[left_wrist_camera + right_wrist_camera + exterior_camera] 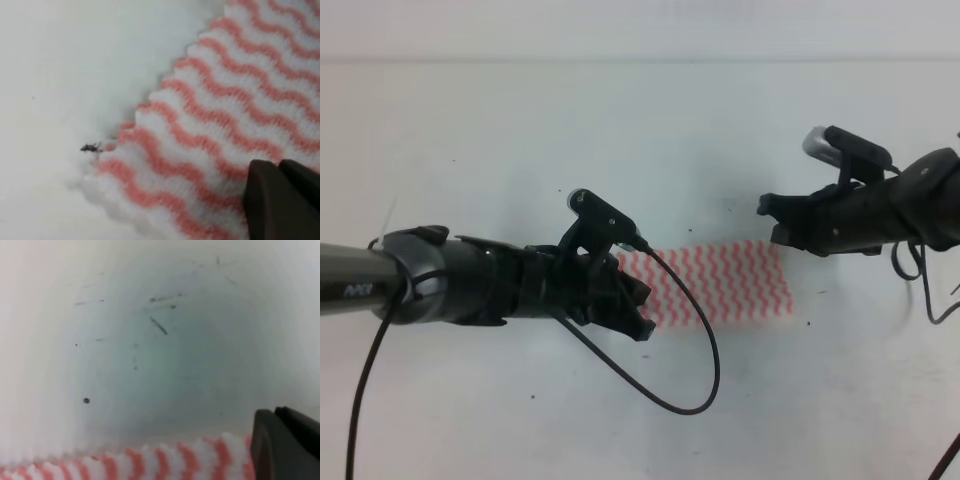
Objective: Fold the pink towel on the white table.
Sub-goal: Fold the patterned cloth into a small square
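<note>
Two claws flank the pink towel [725, 283] — left claw [638, 308] covers its end, right claw [772, 218] above; grips unclear

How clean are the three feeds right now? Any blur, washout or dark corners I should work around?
Exterior high view: evenly lit but washed out, the white table nearly featureless, the pink towel soft-edged. Left wrist view: close and blurred, the stripes smeared toward the bottom, a dark fingertip out of focus. Right wrist view: bright, hazy edges around a greyer centre; only scratches and specks read sharply.

pink towel [725, 283] flat on white table [520, 130], left end effector [638, 308] over its left edge
</note>
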Controlling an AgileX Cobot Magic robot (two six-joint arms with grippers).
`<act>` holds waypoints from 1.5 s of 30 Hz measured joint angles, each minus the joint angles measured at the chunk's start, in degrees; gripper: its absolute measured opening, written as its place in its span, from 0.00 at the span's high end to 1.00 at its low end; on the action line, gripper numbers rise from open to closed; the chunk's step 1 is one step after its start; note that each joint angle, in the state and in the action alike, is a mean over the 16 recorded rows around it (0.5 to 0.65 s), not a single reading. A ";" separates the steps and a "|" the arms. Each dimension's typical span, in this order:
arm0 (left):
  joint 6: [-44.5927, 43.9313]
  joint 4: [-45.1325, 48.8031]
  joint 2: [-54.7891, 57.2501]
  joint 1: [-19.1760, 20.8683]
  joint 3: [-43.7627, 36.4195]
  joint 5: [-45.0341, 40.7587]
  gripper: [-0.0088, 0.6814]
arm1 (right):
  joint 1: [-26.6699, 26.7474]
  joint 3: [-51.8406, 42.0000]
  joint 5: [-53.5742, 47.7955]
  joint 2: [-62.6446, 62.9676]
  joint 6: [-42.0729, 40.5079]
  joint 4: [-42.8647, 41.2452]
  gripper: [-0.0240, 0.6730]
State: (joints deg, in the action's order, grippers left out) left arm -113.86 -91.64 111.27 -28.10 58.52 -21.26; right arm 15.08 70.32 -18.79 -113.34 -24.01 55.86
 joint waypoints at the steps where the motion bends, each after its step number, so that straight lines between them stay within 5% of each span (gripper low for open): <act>1: 0.00 -0.03 -0.06 0.00 0.04 0.05 0.97 | -0.32 0.00 -0.31 0.30 -0.01 -0.09 0.99; 45: 5.59 3.43 -6.58 0.00 0.38 0.05 0.97 | 0.69 -2.61 -21.00 4.34 10.85 -18.00 0.99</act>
State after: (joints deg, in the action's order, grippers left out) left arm -108.27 -88.21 104.69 -28.10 58.90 -21.21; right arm 15.78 67.71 -39.79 -109.00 -13.16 37.86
